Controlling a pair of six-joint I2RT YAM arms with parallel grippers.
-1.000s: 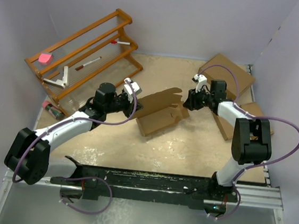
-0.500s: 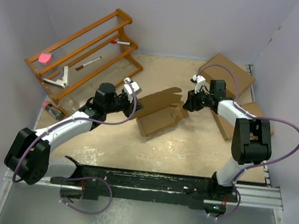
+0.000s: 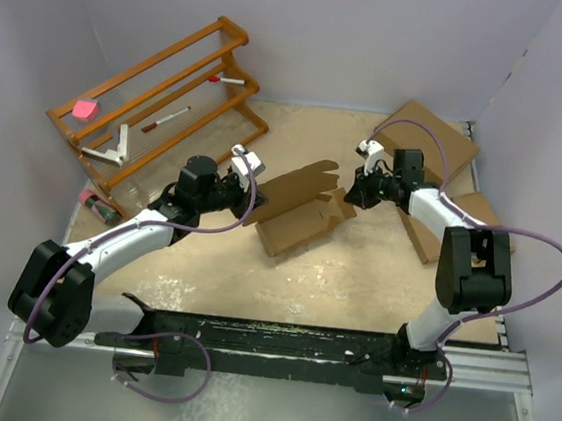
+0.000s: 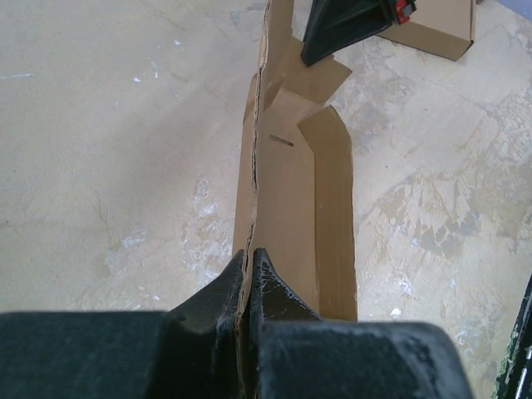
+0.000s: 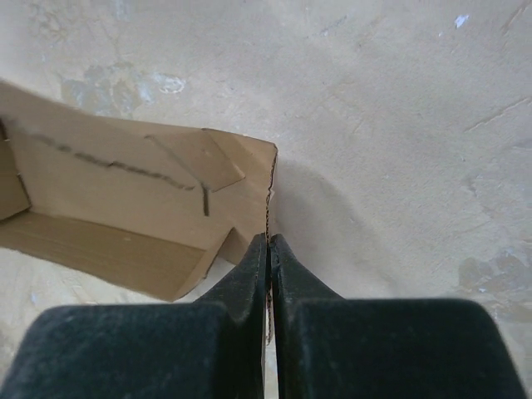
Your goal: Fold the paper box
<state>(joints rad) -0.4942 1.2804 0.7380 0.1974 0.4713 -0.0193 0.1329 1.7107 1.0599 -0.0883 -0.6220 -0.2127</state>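
While the half-folded paper box (image 3: pixel 301 211) is sitting beside the wooden rack (image 3: pixel 156 107), the left gripper (image 4: pixel 249 264) is pinching its rack-side edge tight. The right gripper (image 5: pixel 268 249) is clamping the opposite flap.

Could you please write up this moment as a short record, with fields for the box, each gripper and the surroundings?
paper box: partly folded brown cardboard sheet, mid-table, one long panel raised
left gripper: shut on the sheet's left end
right gripper: shut on a thin edge at the sheet's right end
table: beige, scuffed surface
wooden rack: far left, holding pens and a pink item
brown boxes: far right, behind the right arm
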